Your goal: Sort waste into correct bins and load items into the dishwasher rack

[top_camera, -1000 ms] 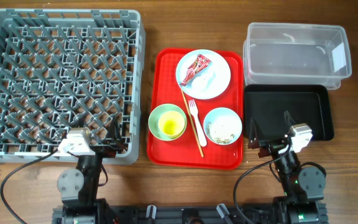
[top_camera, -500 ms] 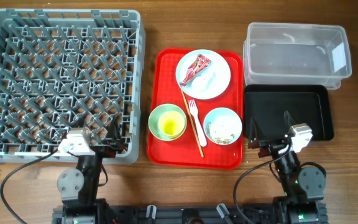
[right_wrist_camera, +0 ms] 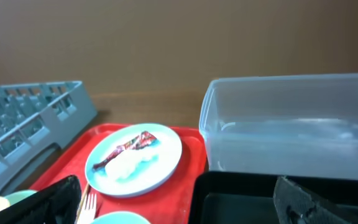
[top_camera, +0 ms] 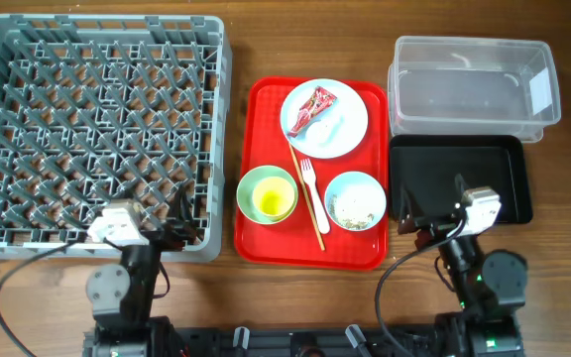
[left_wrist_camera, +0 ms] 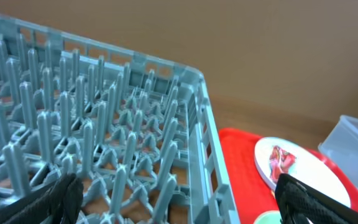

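Observation:
The grey dishwasher rack [top_camera: 224, 119] [left_wrist_camera: 194, 112] fills the left. On the red tray [top_camera: 266, 109] a pale blue plate [top_camera: 350, 119] [right_wrist_camera: 166, 155] carries the snack wrapper [top_camera: 319, 101] [right_wrist_camera: 126, 146] and tissue [top_camera: 323, 127]. Below it lie the fork [top_camera: 308, 177], the chopstick [top_camera: 306, 203], a green bowl [top_camera: 250, 188] holding a yellow cup [top_camera: 268, 201], and a blue bowl [top_camera: 355, 201] with grains. The clear tub [top_camera: 472, 84] [right_wrist_camera: 291, 124] and black tray [top_camera: 464, 178] [right_wrist_camera: 241, 199] sit to the right. My left gripper [top_camera: 165, 218] [left_wrist_camera: 176, 186] hangs open over the rack's near right corner. My right gripper [top_camera: 430, 203] [right_wrist_camera: 176, 186] hangs open over the black tray's near left part.
Bare wooden table surrounds everything. The red tray [left_wrist_camera: 241, 162] sits tight between the rack and the bins. A brown wall rises behind the table in both wrist views.
Both wrists have lifted and shifted very slightly. Nothing on the table has moved, and both grippers stay open.

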Tool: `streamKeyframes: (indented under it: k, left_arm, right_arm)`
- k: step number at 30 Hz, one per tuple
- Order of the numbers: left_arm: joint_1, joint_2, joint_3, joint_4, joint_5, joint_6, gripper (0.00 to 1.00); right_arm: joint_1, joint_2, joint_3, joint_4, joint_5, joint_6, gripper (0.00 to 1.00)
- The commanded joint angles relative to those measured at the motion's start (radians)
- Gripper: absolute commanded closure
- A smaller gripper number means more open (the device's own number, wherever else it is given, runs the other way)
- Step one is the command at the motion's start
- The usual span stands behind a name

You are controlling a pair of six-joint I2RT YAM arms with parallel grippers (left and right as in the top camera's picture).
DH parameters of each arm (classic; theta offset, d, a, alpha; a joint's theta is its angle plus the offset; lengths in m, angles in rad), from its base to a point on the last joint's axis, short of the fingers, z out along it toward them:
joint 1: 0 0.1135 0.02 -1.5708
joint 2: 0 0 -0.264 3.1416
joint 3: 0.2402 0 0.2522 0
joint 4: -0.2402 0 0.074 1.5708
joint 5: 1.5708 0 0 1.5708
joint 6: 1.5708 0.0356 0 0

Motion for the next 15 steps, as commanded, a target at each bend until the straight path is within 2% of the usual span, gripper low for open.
streamKeyframes:
  k: [1, 7, 9, 13, 15]
  left_arm:
    - [-0.006, 0.154, 0.172, -0.076, -0.005, -0.015, 0.00]
    - [-0.006, 0.439, 0.420, -0.251, -0.005, -0.015, 0.00]
    - [-0.006, 0.545, 0.520, -0.347, -0.006, -0.014, 0.00]
    - [-0.006, 0.691, 0.667, -0.487, -0.006, -0.014, 0.00]
    - [-0.006, 0.743, 0.711, -0.529, -0.006, -0.015, 0.00]
  right_arm:
    - [-0.004, 0.179, 0.187, -0.088, 0.014, -0.022, 0.00]
    - [-0.004, 0.450, 0.465, -0.272, -0.017, -0.027, 0.00]
    - [-0.004, 0.559, 0.598, -0.378, -0.029, -0.073, 0.00]
    - [-0.004, 0.747, 0.849, -0.587, -0.028, -0.142, 0.00]
    - [-0.004, 0.818, 0.916, -0.628, -0.048, -0.116, 0.00]
